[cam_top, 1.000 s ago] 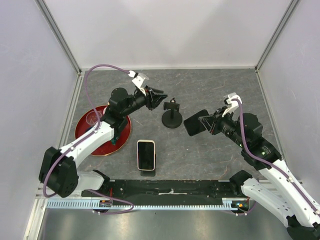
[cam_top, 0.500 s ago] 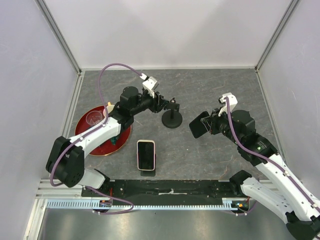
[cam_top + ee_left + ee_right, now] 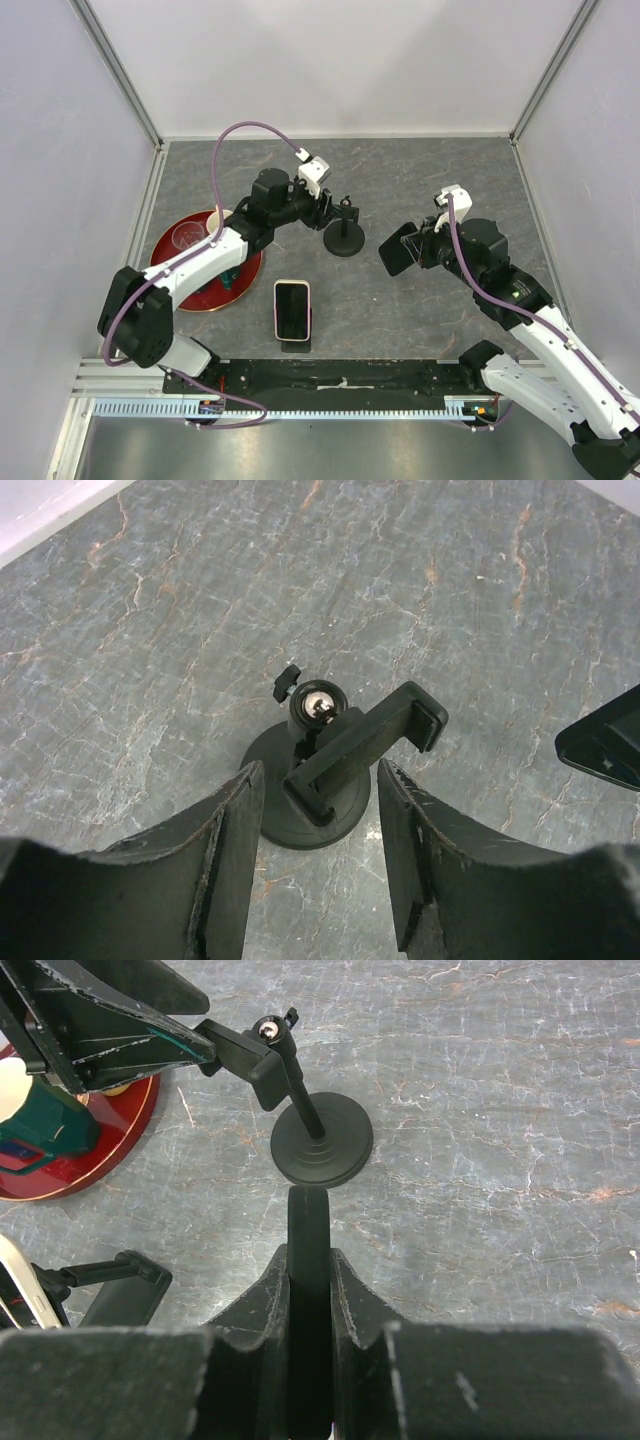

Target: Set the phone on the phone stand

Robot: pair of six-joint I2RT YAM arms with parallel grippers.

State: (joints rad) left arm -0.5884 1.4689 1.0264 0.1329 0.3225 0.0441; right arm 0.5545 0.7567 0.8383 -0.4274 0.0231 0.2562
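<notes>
The black phone stand [image 3: 344, 236] stands mid-table, a round base with a tilted clamp [image 3: 362, 742] on a ball head. My left gripper [image 3: 327, 210] is open at the stand's left side, and the clamp's near end lies between its fingertips [image 3: 250, 785] without being gripped. To the right of the stand, my right gripper [image 3: 420, 247] is shut on a black phone [image 3: 397, 249]. It holds the phone on edge above the table, and the free end [image 3: 308, 1222] points at the stand's base [image 3: 322, 1146].
A red plate [image 3: 172, 276] at the left holds a clear cup [image 3: 186, 236] and a green item [image 3: 231, 283]. A second phone in a white case [image 3: 292, 309] rests on another stand near the front edge. Grey walls enclose the table.
My left gripper has moved down to the stand's clamp and opened wider. My right arm turned the phone and drew it slightly lower, then held still.
</notes>
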